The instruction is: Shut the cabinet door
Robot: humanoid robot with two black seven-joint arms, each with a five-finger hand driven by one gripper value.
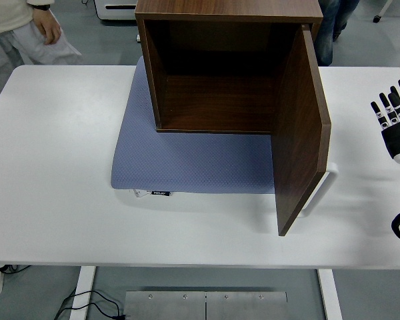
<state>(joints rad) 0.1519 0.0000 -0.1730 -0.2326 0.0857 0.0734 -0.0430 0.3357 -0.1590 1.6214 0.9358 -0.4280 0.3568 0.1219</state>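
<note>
Cabinet door [300,133] stands swung wide open, hinged along the right side of the cabinet [227,67] and jutting toward the near edge of the desk [53,200], its free edge nearest the camera. From the fingers [389,107] outward: those of the right hand [395,127] are straight and slightly spread, pointing away toward the far side, holding nothing and touching nothing. That hand hovers at the right edge of the view, well apart from the door, with bare desk between them. The door lies to the left of the hand, its outer face turned toward it, and its long axis runs near to far. A white handle [320,190] shows on that outer face low down near the free edge, though its exact shape is hard to make out from this angle.

The left hand is out of view, so the right hand is the only one placed to work, and it is on the correct side: a push on the outer face, going left, would likely swing the door round toward the open front.

The cabinet sits on a blue-grey mat [187,160] at the far middle of the desk, its inside dark and apparently empty. A person [27,27] stands beyond the far left corner, another at the far right.
</note>
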